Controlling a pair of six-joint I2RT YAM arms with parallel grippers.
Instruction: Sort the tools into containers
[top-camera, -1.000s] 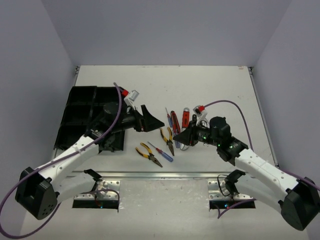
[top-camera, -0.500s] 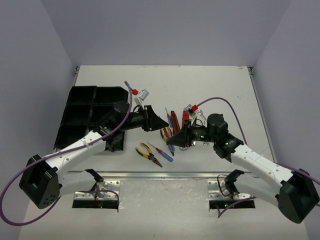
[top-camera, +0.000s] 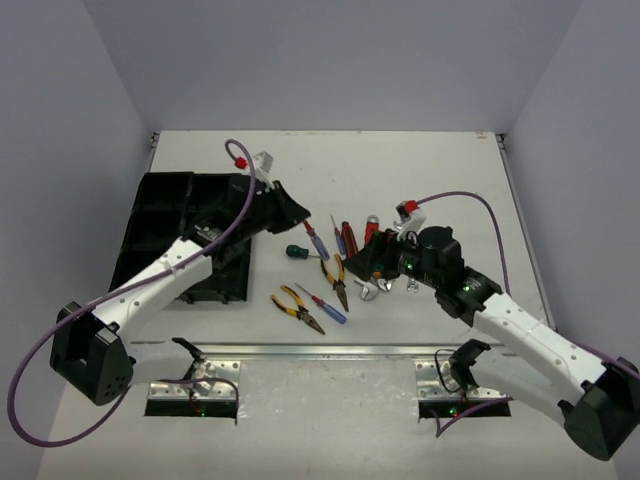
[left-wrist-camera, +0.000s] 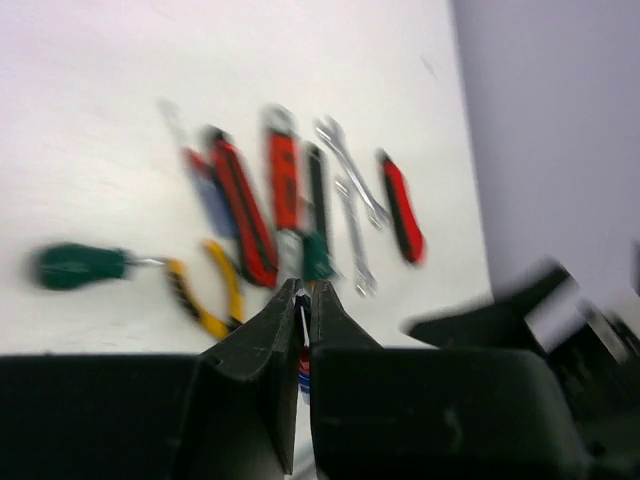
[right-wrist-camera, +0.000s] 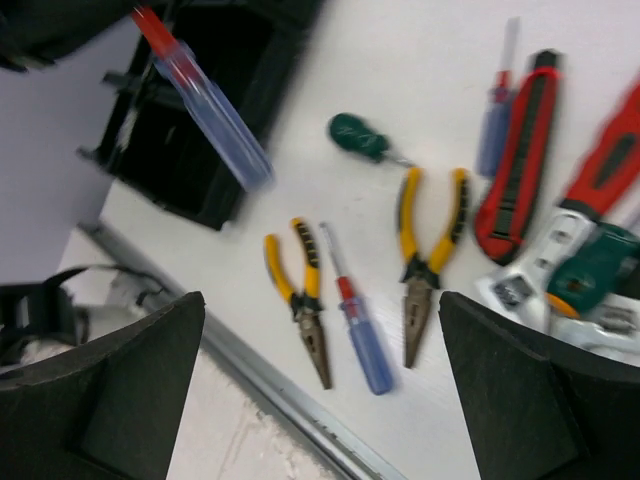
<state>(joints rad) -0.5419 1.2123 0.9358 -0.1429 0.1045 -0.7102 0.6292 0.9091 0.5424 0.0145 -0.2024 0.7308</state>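
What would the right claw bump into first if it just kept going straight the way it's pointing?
Probably the small blue-handled screwdriver on the table: in the wrist view it lies between the fingers of the open right claw, yellow pliers on either side. Depth is unclear.

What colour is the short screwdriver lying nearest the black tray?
The stubby screwdriver is green, clearest in the right wrist view.

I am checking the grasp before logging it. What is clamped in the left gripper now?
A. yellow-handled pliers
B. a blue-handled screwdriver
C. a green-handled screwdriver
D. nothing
B: the left gripper is shut, and the right wrist view shows the blue-handled screwdriver sticking out from it.
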